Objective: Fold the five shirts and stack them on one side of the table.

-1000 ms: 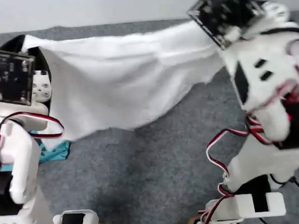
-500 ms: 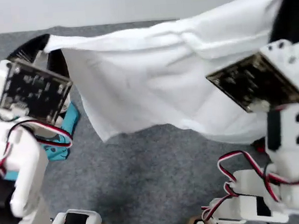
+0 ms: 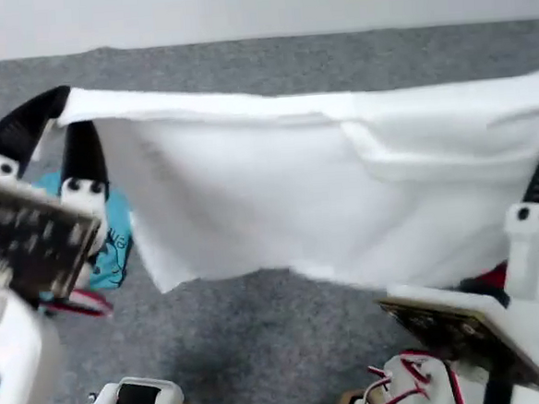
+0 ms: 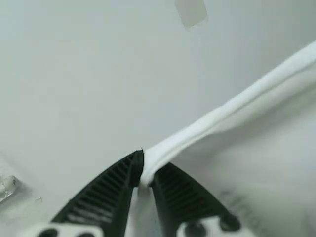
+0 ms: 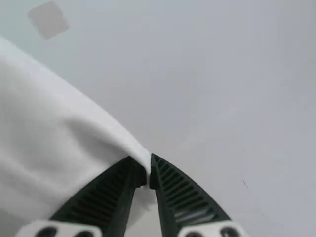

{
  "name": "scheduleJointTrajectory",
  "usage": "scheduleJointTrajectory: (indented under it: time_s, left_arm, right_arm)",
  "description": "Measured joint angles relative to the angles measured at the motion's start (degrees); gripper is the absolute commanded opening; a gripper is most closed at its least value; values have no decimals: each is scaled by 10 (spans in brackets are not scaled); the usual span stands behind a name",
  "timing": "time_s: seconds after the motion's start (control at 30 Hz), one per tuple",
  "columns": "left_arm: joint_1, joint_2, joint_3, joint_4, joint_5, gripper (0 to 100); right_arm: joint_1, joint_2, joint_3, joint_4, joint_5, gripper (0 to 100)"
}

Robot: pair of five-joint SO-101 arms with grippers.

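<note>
L hand (image 4: pixel 144 170) & R hand (image 5: pixel 148 174) each clamped on top edge of white shirt (image 3: pixel 279 201) | shirt hangs spread betw. them, over tabletop (image 3: pixel 261 350) | prob. light, limp, sags; best gripped at corners.

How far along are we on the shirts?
Done: nothing I can confirm. A teal cloth lies on the table by the left arm; I cannot tell if it is folded. In hand: the left gripper and right gripper each pinch an edge of a white shirt, stretched between them above the table. Left: lay it down, fold it, stack it, then the others.
</note>
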Motion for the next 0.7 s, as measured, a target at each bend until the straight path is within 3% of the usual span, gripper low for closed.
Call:
scheduleJointTrajectory:
  time_s: [0.23,0.43,0.7]
  left_arm:
    - [0,-5,-93,59,0,6]
    - [0,-5,-101,118,0,6]
    - [0,-5,109,117,0,6]
  right_arm:
    - [0,-68,55,3,0,10]
    - [0,-120,229,3,0,10]
    - [-31,-144,606,3,-18,10]
